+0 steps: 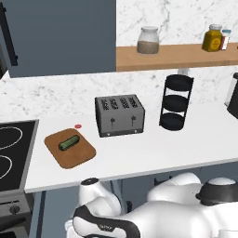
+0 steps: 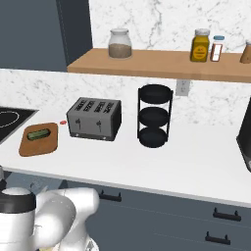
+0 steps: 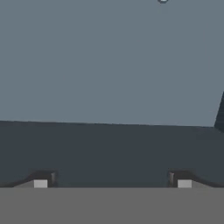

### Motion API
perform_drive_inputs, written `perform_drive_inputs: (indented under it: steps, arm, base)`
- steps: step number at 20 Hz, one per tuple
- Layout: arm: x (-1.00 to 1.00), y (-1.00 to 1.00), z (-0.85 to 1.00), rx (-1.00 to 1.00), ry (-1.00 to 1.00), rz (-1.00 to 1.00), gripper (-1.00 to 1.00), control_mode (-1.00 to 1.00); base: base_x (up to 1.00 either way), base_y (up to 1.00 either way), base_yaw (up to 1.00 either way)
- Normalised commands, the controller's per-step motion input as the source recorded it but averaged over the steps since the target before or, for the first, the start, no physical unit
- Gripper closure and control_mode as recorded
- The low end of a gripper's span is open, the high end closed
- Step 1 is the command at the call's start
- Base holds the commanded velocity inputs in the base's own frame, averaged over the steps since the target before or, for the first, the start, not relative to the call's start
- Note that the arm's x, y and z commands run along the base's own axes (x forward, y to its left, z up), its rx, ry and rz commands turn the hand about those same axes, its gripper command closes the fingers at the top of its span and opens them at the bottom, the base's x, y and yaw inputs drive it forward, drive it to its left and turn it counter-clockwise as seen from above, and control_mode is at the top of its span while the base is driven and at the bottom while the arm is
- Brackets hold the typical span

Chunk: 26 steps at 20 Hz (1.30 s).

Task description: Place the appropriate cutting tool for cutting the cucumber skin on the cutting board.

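Claw (image 3: 112, 181) low down below the counter, tips spread wide with nothing between them, facing down into an open blue-grey drawer; nothing gripped. Arm folded under the counter edge in both base views. On the counter (image 1: 186, 144), nearest: the board (image 1: 69, 148) at the left beside the cooktop (image 1: 11, 153), with the cucumber (image 1: 69, 142) lying on it, slanted, roughly at its middle. Small red dot (image 1: 77, 126) just behind the board. Peeler not found on the counter top; judging by where the claw points, it may be in a drawer or cabinet below, cannot tell. By judgement, a slim metal stick will be light, stiff and slippery; best taken across the handle at mid-length, pinched firmly. Set it on bare wood beside the cucumber, not on top. Further back: toaster (image 1: 119, 115) close to the board's right, likely to crowd a descent; black tiered rack (image 1: 175, 102) well apart. Far: shelf (image 1: 176, 56) with jar (image 1: 148, 40) and bottles (image 1: 216, 38).
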Motion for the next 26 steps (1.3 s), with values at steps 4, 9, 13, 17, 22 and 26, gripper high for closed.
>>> perform_drive_inputs:
  steps: [4, 9, 13, 17, 22, 26]
  arm:
    - [-1.00, -0.07, 0.16, 0.00, 0.00, -0.11, -1.00, -1.00]
    - [0.11, 0.28, 0.63, -0.07, 0.00, -0.13, -1.00, -1.00]
    - [1.00, 0.69, 0.72, -0.20, 0.02, -0.15, -1.00, -1.00]
    - [0.89, 0.73, 0.46, -0.20, 0.00, -0.16, -1.00, -1.00]
    - [0.52, 0.51, 0.07, -0.18, 0.00, -0.15, -1.00, -1.00]
    - [0.15, 0.06, -0.06, -0.10, -0.01, -0.11, -1.00, -1.00]
  base:
    - [0.00, 0.00, 0.00]
    - [0.00, 0.00, 0.00]
    - [0.00, 0.00, 0.00]
    - [0.00, 0.00, 0.00]
    - [0.00, 0.00, 0.00]
    - [0.00, 0.00, 0.00]
